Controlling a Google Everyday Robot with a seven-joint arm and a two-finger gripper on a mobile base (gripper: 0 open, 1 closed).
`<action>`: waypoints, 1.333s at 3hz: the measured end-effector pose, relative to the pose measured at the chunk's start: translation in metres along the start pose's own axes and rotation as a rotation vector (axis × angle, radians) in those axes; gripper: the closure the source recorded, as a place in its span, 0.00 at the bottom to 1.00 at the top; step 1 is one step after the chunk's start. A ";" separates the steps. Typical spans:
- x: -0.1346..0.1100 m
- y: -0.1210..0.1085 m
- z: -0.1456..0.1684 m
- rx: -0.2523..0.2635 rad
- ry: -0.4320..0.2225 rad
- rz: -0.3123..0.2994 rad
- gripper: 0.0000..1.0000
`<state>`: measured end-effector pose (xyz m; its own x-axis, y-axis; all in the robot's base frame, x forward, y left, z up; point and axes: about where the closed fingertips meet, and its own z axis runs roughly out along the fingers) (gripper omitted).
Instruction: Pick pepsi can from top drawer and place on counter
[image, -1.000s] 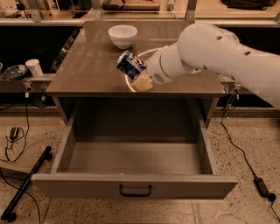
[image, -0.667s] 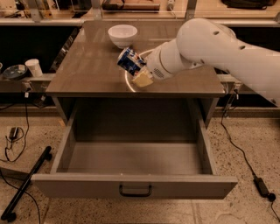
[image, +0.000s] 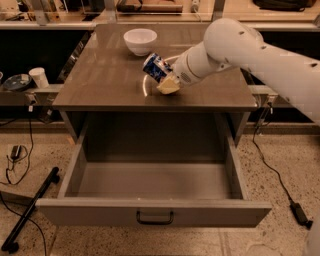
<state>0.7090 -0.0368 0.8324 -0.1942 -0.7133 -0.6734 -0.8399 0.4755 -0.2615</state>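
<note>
Pepsi can (image: 155, 67) held tilted over the counter (image: 100, 75), top drawer (image: 150, 209) open below.
The white arm (image: 260, 55) reaches in from the right across the counter's middle. Its gripper (image: 164, 79) has its jaws clamped on the can. A white bowl (image: 140, 40) stands behind the can, apart from it. A paper cup (image: 38, 77) sits on the left ledge.

My arm (image: 265, 60) enters from the R side, white forearm angled down-left to the wrist (image: 192, 66). Claw (image: 162, 77) hangs just over the bench (image: 100, 80) mid-area, fingers clamped on the pepsi can (image: 155, 66), held tilted. One tan pad (image: 169, 86) visible on its underside.
</note>
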 end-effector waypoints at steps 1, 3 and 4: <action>-0.003 -0.001 -0.003 0.000 0.000 0.000 1.00; -0.003 -0.001 -0.003 0.000 0.000 0.000 0.52; -0.003 -0.001 -0.003 0.000 0.000 0.000 0.29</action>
<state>0.7090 -0.0367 0.8371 -0.1941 -0.7133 -0.6734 -0.8401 0.4754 -0.2614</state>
